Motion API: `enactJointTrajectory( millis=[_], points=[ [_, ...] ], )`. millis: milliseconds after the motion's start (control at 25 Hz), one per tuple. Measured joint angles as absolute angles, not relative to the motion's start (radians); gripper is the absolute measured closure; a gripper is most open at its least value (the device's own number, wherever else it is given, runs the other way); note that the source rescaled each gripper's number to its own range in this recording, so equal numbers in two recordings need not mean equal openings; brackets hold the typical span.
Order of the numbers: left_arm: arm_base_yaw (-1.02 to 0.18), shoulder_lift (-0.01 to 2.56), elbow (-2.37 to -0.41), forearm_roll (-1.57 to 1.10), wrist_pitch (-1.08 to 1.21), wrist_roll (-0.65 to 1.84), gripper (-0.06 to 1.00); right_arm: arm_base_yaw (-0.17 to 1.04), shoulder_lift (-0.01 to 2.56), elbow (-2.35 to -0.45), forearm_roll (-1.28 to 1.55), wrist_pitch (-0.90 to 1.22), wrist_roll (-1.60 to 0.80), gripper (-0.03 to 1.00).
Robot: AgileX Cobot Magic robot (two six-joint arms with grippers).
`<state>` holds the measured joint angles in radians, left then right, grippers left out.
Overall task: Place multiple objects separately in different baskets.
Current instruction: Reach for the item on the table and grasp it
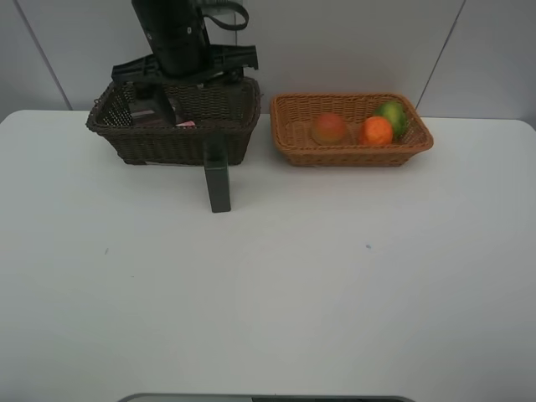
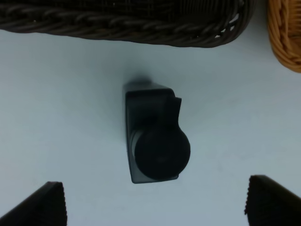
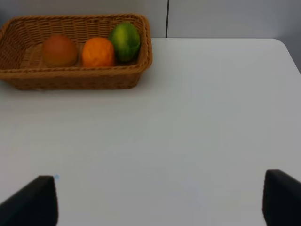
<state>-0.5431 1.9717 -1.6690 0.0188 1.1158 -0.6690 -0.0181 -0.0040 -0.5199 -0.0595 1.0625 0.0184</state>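
Three fruits are parked in the light tan basket: a red-orange round fruit, an orange and a green oval fruit, all well ahead of the right gripper, whose jaws are spread wide over bare tabletop. A dark rectangular bottle is seen standing upright on the tabletop, just ahead of the left gripper and centred between its wide-open, empty jaws. Just past the bottle sits the dark brown basket, with something pink partly visible inside.
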Motion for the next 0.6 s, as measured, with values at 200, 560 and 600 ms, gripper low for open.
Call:
enactJointTrajectory(
  millis=[200,560,600],
  points=[
    [-0.543,2.047,-1.669,0.0,1.11,-0.649,-0.02,-0.018,-0.004,-0.52,-0.059,1.063,0.018,0.07],
    [-0.543,2.115,-1.669,-0.01,1.049,-0.609,-0.02,-0.018,-0.004,-0.52,-0.059,1.063,0.018,0.07],
    [-0.543,2.119,-1.669,-0.01,1.044,-0.601,-0.02,-0.018,-0.004,-0.52,-0.059,1.063,0.018,0.07]
  ],
)
